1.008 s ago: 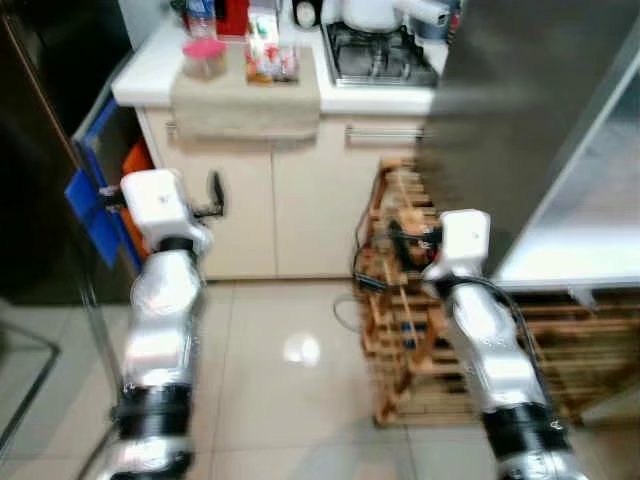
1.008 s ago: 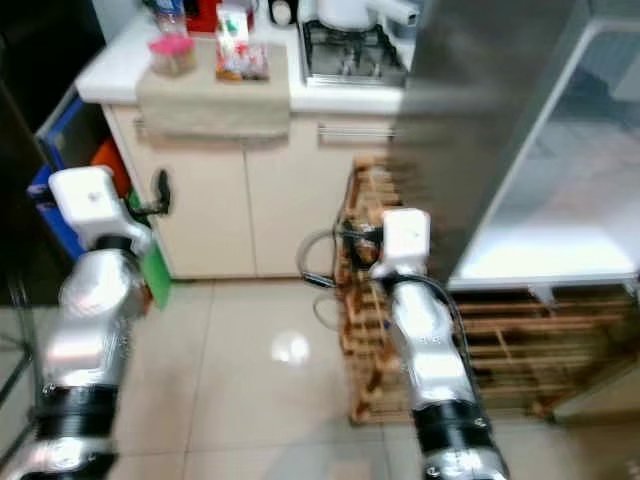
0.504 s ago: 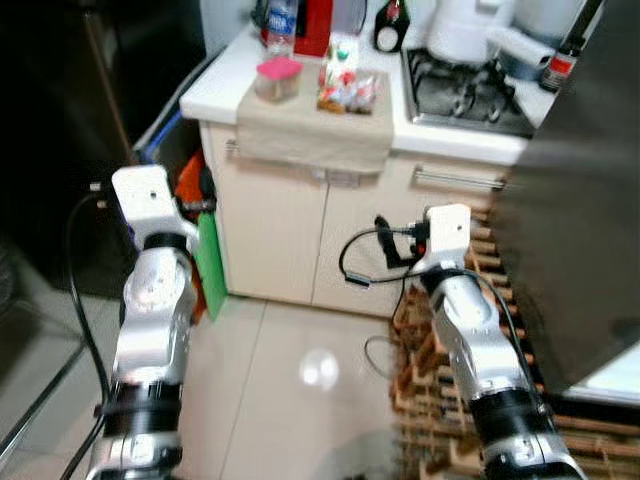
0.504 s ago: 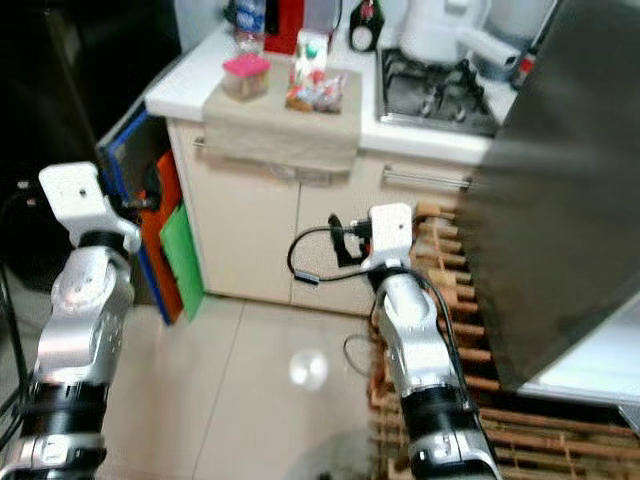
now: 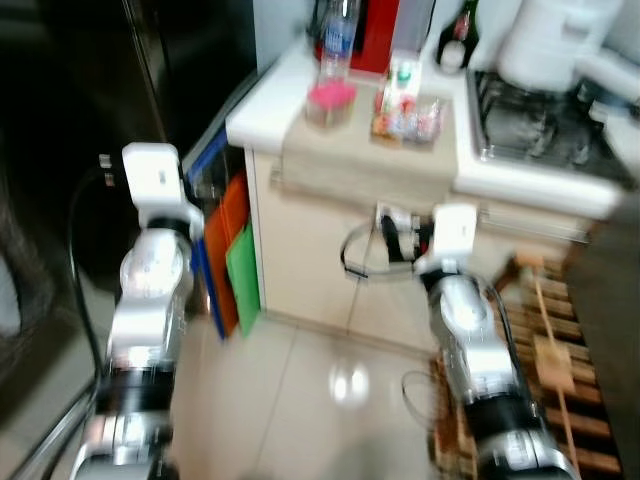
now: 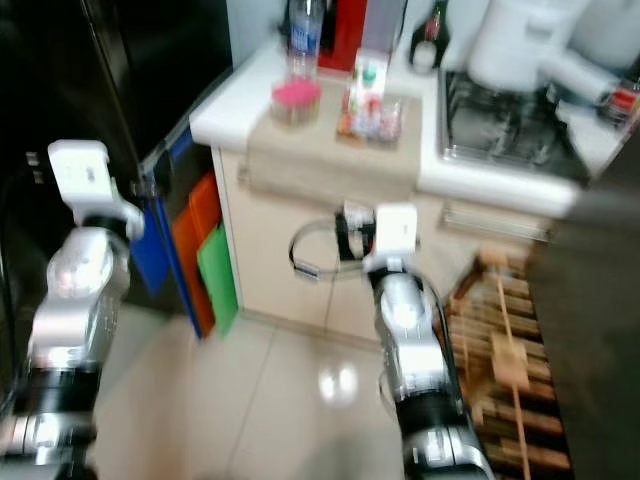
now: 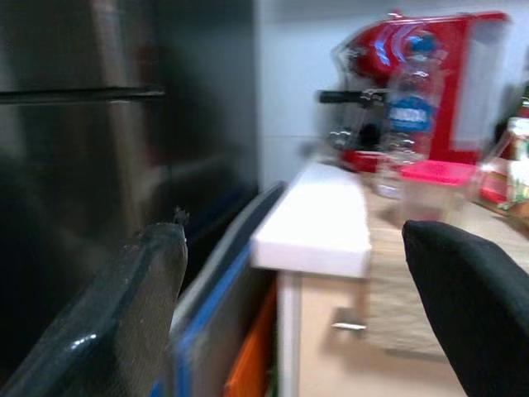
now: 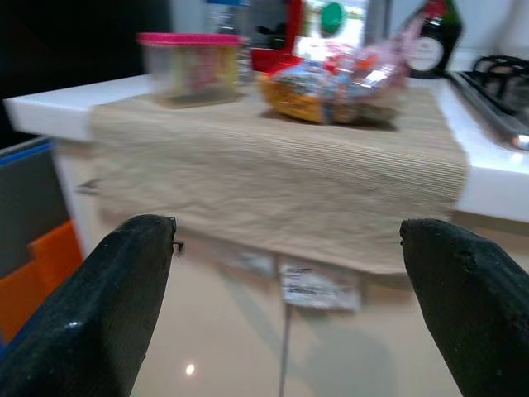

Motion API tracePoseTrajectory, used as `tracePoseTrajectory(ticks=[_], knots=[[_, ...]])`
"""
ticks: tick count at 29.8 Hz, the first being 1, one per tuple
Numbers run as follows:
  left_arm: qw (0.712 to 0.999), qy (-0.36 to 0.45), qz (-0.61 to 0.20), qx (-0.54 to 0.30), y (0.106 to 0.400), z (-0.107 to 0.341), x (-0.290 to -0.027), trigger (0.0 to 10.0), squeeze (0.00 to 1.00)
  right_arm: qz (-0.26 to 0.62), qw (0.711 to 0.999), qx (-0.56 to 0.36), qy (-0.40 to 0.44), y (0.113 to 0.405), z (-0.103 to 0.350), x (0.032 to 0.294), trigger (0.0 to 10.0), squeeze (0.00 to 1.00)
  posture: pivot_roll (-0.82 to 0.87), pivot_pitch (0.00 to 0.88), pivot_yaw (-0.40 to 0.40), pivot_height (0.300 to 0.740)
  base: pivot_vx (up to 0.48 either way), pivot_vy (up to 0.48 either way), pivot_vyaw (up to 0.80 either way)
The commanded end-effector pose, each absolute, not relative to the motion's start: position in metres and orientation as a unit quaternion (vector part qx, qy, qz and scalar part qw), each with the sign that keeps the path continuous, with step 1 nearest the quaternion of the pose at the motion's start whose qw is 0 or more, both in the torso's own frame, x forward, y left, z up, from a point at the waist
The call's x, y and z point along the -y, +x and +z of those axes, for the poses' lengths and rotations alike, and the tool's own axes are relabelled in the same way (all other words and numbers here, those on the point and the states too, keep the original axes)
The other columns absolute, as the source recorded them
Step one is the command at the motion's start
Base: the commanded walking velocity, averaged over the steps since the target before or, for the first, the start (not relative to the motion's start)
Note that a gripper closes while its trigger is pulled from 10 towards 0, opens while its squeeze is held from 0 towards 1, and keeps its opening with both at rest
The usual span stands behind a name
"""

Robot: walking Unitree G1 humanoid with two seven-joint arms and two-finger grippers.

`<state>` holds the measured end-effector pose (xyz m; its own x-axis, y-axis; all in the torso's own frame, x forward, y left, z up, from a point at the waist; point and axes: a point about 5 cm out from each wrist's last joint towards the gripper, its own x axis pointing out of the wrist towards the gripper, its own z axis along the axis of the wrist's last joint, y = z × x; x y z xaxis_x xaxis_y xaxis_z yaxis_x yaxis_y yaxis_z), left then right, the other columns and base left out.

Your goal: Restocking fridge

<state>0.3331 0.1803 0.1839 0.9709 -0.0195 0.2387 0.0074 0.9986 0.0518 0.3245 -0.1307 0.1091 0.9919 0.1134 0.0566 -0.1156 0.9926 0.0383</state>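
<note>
On the white counter (image 5: 262, 105) lies a beige cloth (image 5: 370, 160). It carries a pink-lidded clear container (image 5: 330, 102) and a bag of colourful snacks (image 5: 408, 118), with a water bottle (image 5: 338, 45) just behind. A tall black fridge (image 5: 80, 150) stands left of the counter. Both arms are raised in front of the cabinet. The left gripper (image 7: 291, 236) is open and empty, pointing at the counter's left end beside the fridge. The right gripper (image 8: 285, 230) is open and empty, level with the cloth's hanging edge, short of the snack bag (image 8: 339, 78).
A red coffee machine (image 7: 446, 83) and a dark bottle (image 5: 455, 25) stand at the counter's back. A white kettle (image 5: 545, 45) sits on the stove (image 5: 540, 110). Orange, green and blue boards (image 5: 240, 275) lean between fridge and cabinet. A wooden rack (image 5: 545, 350) stands at lower right.
The whole picture has shifted: the camera turned left and came closer to the counter. The grey door and wooden rack slid off to the right. Both arms keep the same raised pose.
</note>
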Motion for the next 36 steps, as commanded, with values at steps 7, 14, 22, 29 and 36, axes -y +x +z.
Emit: tracePoseTrajectory(ticks=[7, 14, 22, 29, 36], knots=[[0.992, 0.041, -0.067, 0.1, 0.336, 0.179, -0.16, 10.0, 0.0, 0.007, 0.999, 0.032, 0.02, 0.321, 0.108, 0.149, 10.0, 0.0, 0.03, 0.0, 0.021, 0.74, 0.48, 0.0, -0.46], [0.992, 0.044, -0.06, 0.099, 0.334, 0.179, -0.166, 10.0, 0.0, -0.005, 0.999, 0.032, 0.016, 0.318, 0.106, 0.153, 10.0, 0.0, 0.06, 0.0, 0.011, 0.74, 0.115, 0.0, 0.0], [0.991, 0.03, -0.075, 0.111, 0.329, 0.182, -0.165, 10.0, 0.0, 0.01, 0.999, 0.029, 0.01, 0.321, 0.108, 0.146, 10.0, 0.0, 0.07, 0.0, -0.005, 0.74, 0.0, 0.12, -0.27], [0.99, 0.033, -0.081, 0.112, 0.327, 0.182, -0.16, 10.0, 0.0, 0.014, 0.999, 0.03, 0.005, 0.323, 0.109, 0.145, 10.0, 0.0, 0.07, 0.0, -0.002, 0.74, 0.0, 0.48, -0.79], [0.992, 0.043, -0.053, 0.107, 0.331, 0.179, -0.162, 10.0, 0.0, 0.016, 0.999, 0.042, 0.0, 0.321, 0.113, 0.146, 10.0, 0.0, 0.05, 0.0, 0.0, 0.74, 0.0, 0.161, -0.11]])
